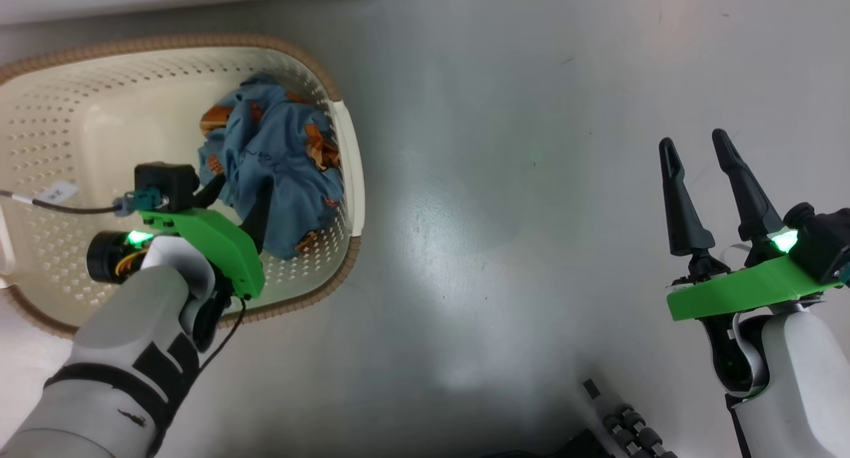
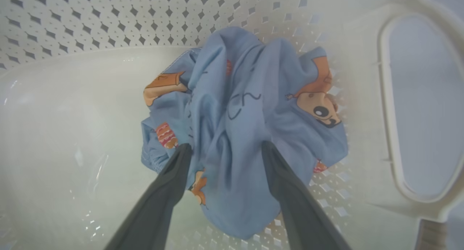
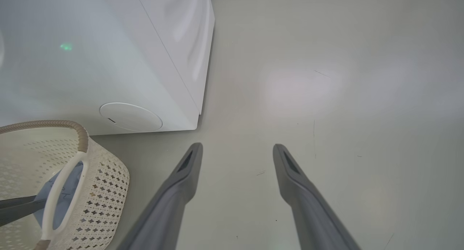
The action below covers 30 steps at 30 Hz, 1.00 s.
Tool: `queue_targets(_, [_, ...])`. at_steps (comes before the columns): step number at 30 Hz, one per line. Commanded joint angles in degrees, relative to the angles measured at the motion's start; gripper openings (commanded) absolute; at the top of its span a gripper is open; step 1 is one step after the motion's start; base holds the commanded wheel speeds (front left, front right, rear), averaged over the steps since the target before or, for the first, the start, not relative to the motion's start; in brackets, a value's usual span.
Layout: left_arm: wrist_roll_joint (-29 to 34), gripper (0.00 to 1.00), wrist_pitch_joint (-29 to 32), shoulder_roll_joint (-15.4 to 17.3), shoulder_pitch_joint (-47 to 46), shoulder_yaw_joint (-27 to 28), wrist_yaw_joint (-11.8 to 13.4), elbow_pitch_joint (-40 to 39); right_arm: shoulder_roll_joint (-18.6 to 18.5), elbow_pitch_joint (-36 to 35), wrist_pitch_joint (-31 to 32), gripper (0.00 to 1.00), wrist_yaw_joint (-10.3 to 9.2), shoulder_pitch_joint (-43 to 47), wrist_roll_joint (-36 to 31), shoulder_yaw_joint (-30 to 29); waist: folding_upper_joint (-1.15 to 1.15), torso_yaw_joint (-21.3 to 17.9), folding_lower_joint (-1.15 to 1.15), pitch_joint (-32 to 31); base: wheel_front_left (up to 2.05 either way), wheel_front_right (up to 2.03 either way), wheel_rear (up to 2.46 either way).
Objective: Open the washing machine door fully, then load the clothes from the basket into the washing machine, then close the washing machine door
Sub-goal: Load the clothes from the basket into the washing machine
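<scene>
Two grippers, both with fingers spread wide: near right, the right gripper (image 1: 697,143) over bare floor (image 1: 498,212); left, the left gripper (image 2: 224,148) straddling one blue bundle of clothes (image 1: 279,152) inside the one basket (image 1: 80,106). Beyond stands one washing machine (image 3: 90,61).

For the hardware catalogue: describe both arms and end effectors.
The left end effector and right end effector each have two long tapered dark fingers on a bright green bracket. The pale grey left forearm carries black bands and a black cable.
</scene>
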Motion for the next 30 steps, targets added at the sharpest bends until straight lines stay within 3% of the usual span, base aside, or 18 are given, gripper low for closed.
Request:
queue_targets(1, [-1.05, 1.00, -0.29, 2.05, -0.10, -0.04, -0.09, -0.15, -0.05, -1.25, -0.68, 1.00, 0.16, 1.58, -0.81, 1.05, 0.00, -0.31, 0.00, 0.43, 0.00, 0.00, 0.00])
queue_targets(4, [-3.01, 1.00, -0.29, 2.36, -0.87, -1.87, -0.09, -0.30, -0.23, -1.32, -0.68, 1.00, 0.16, 1.58, -0.73, 0.93, 0.00, -0.59, 0.00, 0.68, 0.00, 0.00, 0.00])
queue_targets(5, [-3.67, 0.92, -0.29, 2.51, -1.05, -2.47, -0.09, -0.40, -0.28, -1.34, -0.68, 1.00, 0.16, 1.59, -0.70, 0.87, 0.00, -0.68, 0.00, 0.70, 0.00, 0.00, 0.00])
queue_targets(6, [-4.39, 0.64, -0.29, 2.63, -1.21, -3.00, -0.09, -0.56, -0.30, -1.39, -0.68, 1.00, 0.16, 1.61, -0.71, 0.83, 0.00, -0.76, 0.00, 0.70, 0.00, 0.00, 0.00])
queue_targets(8, [-5.99, 0.17, -0.21, 2.79, -1.37, -4.01, -0.09, -1.00, -0.31, -1.47, -0.68, 1.00, 0.16, 1.73, -0.77, 0.69, 0.00, -0.87, 0.00, 0.57, 0.00, 0.00, 0.00])
queue_targets(9, [-6.72, 0.00, -0.13, 2.88, -1.42, -4.59, -0.09, -1.24, -0.32, -1.51, -0.68, 1.00, 0.16, 1.80, -0.80, 0.63, 0.00, -0.91, 0.00, 0.48, 0.00, 0.00, 0.00])
queue_targets(22, [-15.33, 0.00, -0.30, 2.75, 0.85, -8.07, -0.09, -3.74, -0.62, -1.01, -0.68, 1.00, 0.16, 3.68, -0.89, -0.53, 0.00, 1.17, 0.00, -5.71, 0.00, 0.00, 0.00])
queue_targets(30, [-11.94, 0.00, -0.35, 2.09, 6.37, 0.03, -0.09, -5.75, -1.86, 0.61, -0.68, 1.00, 0.16, 7.52, -0.48, -0.72, 0.00, 4.47, 0.00, -14.61, 0.00, 0.00, 0.00])
